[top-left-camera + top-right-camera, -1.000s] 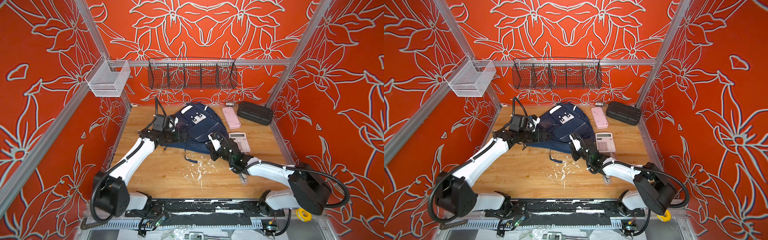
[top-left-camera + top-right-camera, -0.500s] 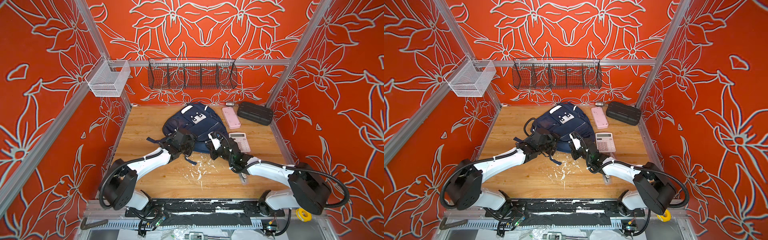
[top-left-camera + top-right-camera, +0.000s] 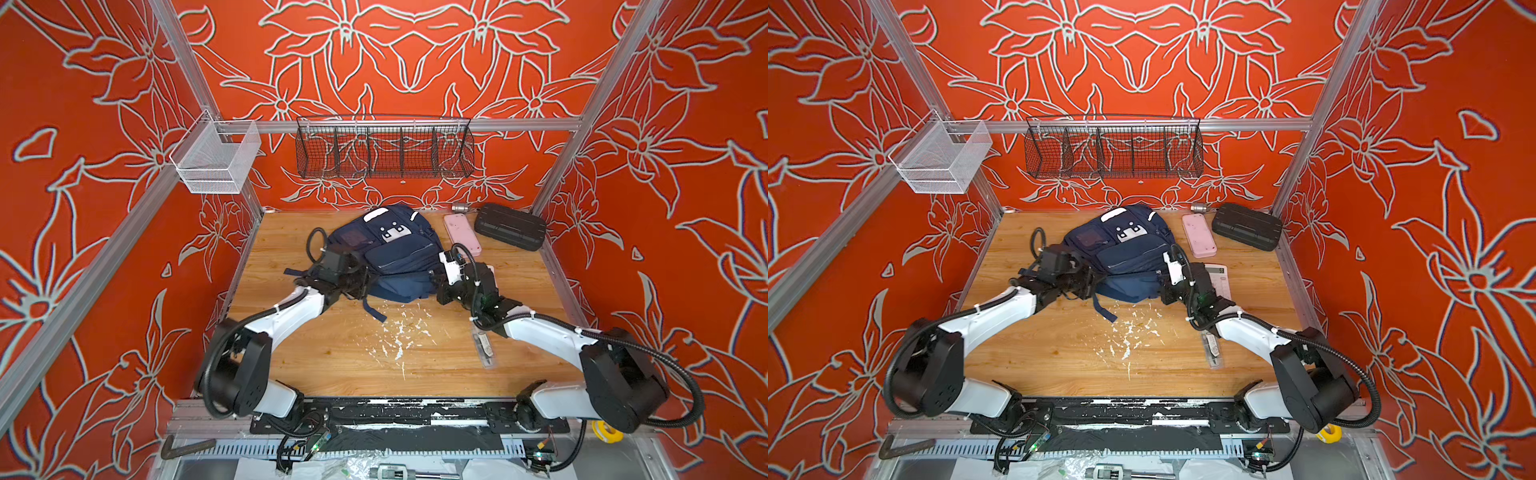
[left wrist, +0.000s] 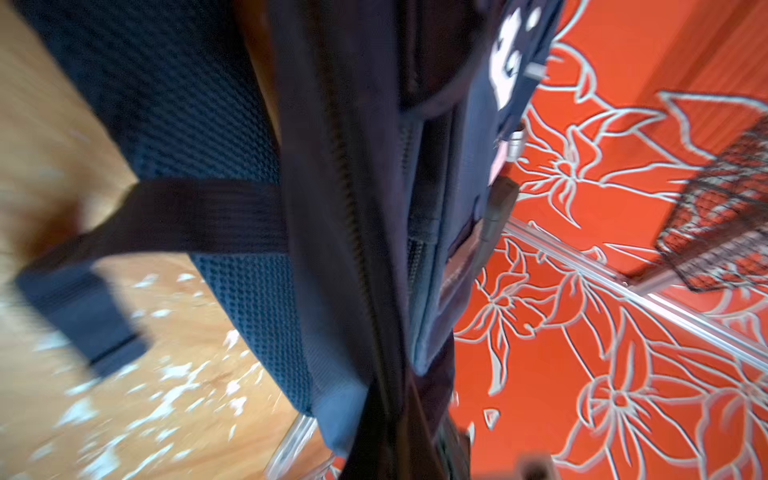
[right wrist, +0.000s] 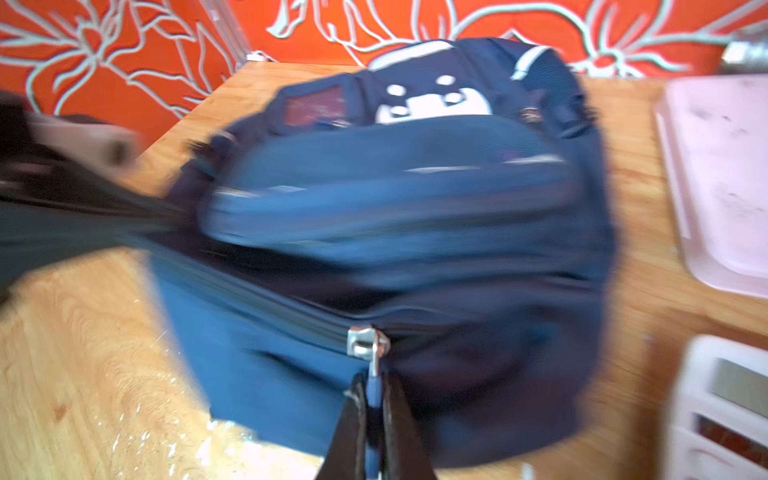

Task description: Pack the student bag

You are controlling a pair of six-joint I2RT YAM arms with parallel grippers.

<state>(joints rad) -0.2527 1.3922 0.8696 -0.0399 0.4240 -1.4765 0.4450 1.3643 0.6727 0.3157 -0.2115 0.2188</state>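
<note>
Hands: right hand (image 5: 372, 388) pinching the small silver metal zip pull (image 5: 368, 347); left hand (image 3: 358, 277) squeezed shut on the side seam!
Bag: large navy blue fabric student bag (image 3: 395, 249), taut between them.
Table: wooden table (image 3: 332, 353), bag lying mid-back.

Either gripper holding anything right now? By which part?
Right gripper: shut on the metal zipper pull of the student bag. Left gripper: shut on the bag's fabric by the zip seam, at the corner nearest that arm.
</note>
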